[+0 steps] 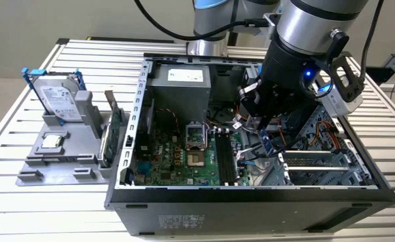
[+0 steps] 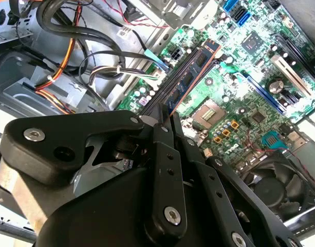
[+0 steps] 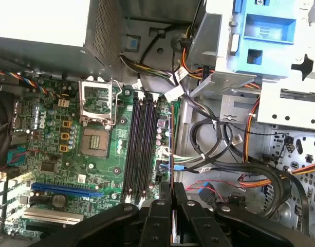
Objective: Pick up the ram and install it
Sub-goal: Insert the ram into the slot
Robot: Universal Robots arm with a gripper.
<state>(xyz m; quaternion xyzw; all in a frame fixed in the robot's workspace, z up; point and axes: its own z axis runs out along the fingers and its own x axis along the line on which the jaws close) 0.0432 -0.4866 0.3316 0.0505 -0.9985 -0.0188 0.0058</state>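
Observation:
The ram point(image 2: 190, 77) is a thin dark stick with a row of chips, and my gripper point(image 2: 165, 121) is shut on one end of it. In the exterior view the gripper point(image 1: 261, 123) hangs inside the open computer case point(image 1: 251, 194), with the ram point(image 1: 267, 142) pointing down from it. The stick hovers just to the exterior view's right of the black memory slots point(image 1: 224, 159). In the first wrist view the ram point(image 3: 170, 149) shows edge-on beside the slots point(image 3: 142, 144), running out from the gripper point(image 3: 171, 188). All the slots look bare.
Loose cable bundles point(image 3: 219, 149) lie close beside the ram. The processor socket point(image 3: 98, 139) and power supply point(image 1: 184, 83) sit past the slots. A drive cage point(image 3: 260, 46) stands near. Outside the case, a grey holder point(image 1: 63, 161) carries a hard drive point(image 1: 56, 98) and a green card point(image 1: 113, 128).

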